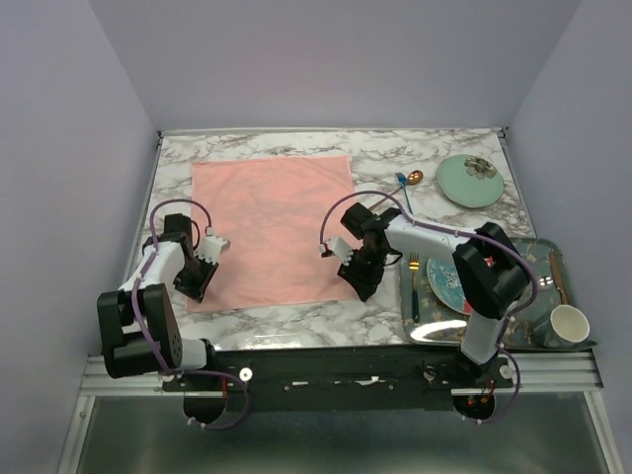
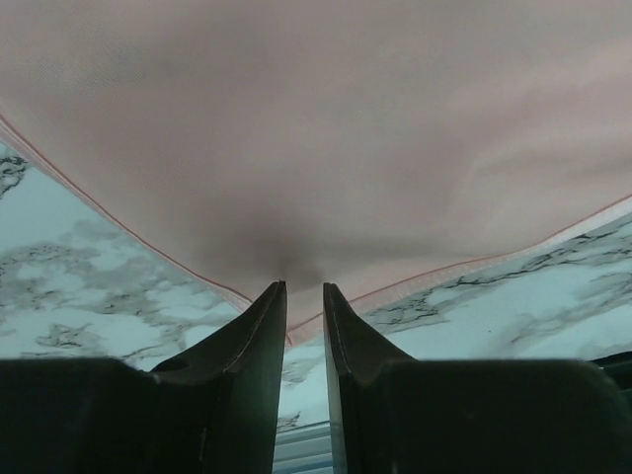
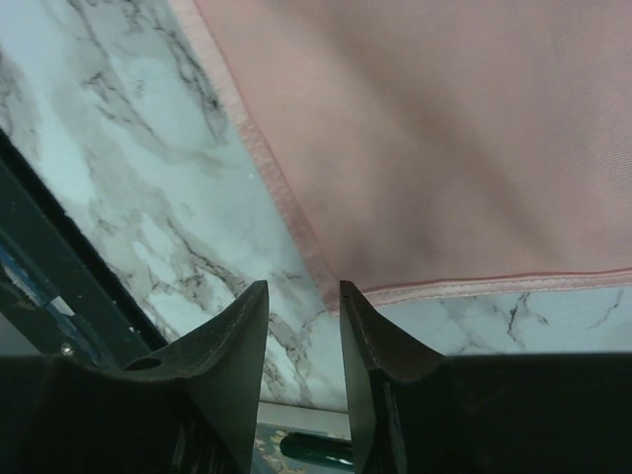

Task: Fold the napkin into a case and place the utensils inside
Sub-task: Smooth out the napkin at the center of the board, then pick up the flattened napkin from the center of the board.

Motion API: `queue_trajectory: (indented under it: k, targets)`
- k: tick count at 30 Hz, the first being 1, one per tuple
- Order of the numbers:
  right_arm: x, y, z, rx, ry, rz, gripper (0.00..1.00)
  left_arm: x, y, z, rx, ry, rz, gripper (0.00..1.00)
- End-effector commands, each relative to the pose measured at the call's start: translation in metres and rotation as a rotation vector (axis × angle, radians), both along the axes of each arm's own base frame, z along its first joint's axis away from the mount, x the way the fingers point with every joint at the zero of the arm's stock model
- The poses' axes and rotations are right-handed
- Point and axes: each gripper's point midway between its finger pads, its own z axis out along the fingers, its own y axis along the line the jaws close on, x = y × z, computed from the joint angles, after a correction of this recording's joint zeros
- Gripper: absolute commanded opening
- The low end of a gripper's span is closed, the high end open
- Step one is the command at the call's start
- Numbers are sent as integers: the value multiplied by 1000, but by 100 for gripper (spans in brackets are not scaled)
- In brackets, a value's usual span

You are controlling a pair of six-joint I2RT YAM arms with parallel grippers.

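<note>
Napkin [image 1: 272, 232] flat; left hand [image 2: 304, 286], right hand [image 3: 303, 284] narrowly parted at near corners; tray [image 1: 434, 334] to right.

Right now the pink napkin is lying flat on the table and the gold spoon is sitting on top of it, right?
Not quite. The napkin does lie flat on the table, but the spoon is not on top of it. The top external view shows it on the bare marble to the napkin's right, beside the pale green plate.
</note>
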Motion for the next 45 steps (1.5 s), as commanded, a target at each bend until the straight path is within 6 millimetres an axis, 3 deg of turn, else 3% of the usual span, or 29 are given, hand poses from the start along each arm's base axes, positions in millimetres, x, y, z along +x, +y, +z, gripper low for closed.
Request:
queue_trajectory:
  k: [1,6,13,18,22,24,26,27,28,29,30,32,34,35,37,38,39,40,41,42,44,45]
  targets:
    - [10,-10,-29,-76,-23,-19,42,-6,23,-19,80,44,19,30]
    - [-10,-16,-38,-96,59,-5,39,-13,40,-25,118,67,27,29]
    - [-52,-2,-19,-31,149,86,39,-17,45,-22,136,73,-4,30]
    - [-57,1,-1,-3,165,123,43,-25,42,-16,132,76,-32,30]
    - [-48,13,31,66,122,142,55,-20,26,7,45,10,-72,45]
    - [-27,26,61,142,72,103,57,-2,19,36,11,-93,-66,51]
    - [-10,34,83,204,54,44,60,25,10,69,-43,-225,-34,64]
    - [18,38,104,260,1,-15,63,37,8,84,-55,-291,-24,68]
    - [32,39,115,288,-17,-54,63,47,4,96,-79,-334,-15,74]
    - [47,42,128,324,-29,-108,64,64,-4,121,-139,-412,23,77]
    - [79,41,146,372,-92,-170,64,80,-5,132,-162,-460,41,79]
    - [114,38,163,402,-150,-279,64,111,-8,165,-219,-561,83,80]
    - [166,33,182,451,-254,-382,64,147,-4,177,-272,-614,181,80]
    - [184,30,183,445,-276,-446,64,165,-2,195,-285,-669,194,80]
    - [225,23,192,471,-339,-507,64,201,3,196,-337,-693,272,80]
    - [240,21,193,470,-364,-542,64,219,8,214,-345,-738,287,80]
    - [258,15,195,480,-397,-574,64,238,12,197,-363,-696,317,80]
    - [271,11,192,476,-408,-602,64,251,15,197,-382,-691,359,78]
    - [288,11,188,479,-418,-635,64,268,21,211,-380,-730,373,78]
    - [299,7,183,478,-418,-656,65,285,27,189,-382,-691,408,77]
    - [319,5,174,477,-419,-690,66,310,38,192,-369,-723,440,76]
    - [324,1,171,473,-419,-699,67,324,43,171,-376,-695,478,76]
